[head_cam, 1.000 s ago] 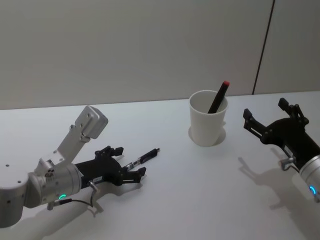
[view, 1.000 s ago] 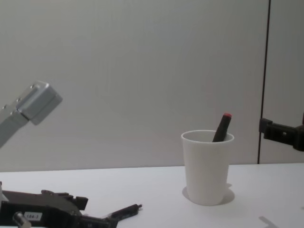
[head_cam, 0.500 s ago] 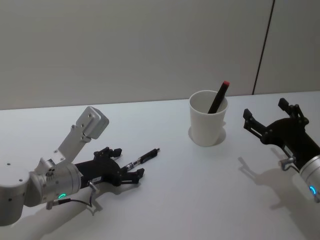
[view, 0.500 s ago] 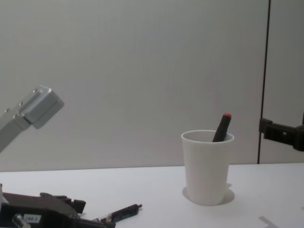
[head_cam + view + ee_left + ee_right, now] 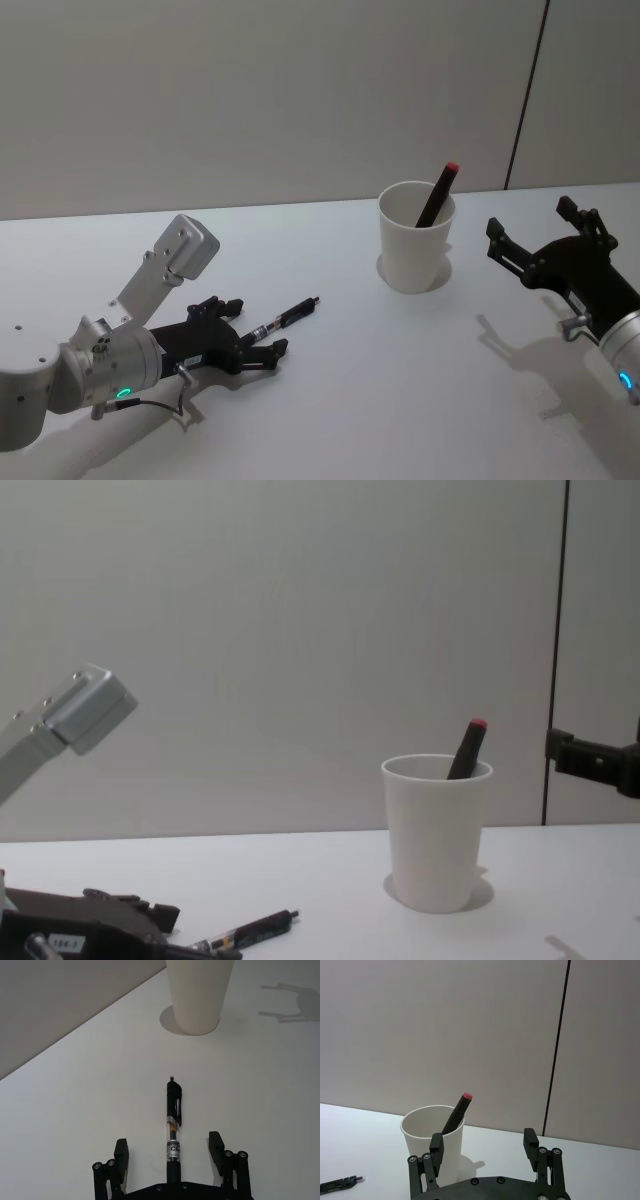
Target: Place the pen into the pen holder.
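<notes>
As L gripper (image 5: 258,325) straddles pen (image 5: 283,320), jaws wide, R gripper (image 5: 530,218) parked right

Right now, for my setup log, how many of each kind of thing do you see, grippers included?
Pens: 2, the loose pen on the table, the red-tipped pen in the cup.
Cups: 1.
Grippers: 2, the left gripper open around the loose pen, the right gripper open, right of the cup.
Total: 5.
</notes>
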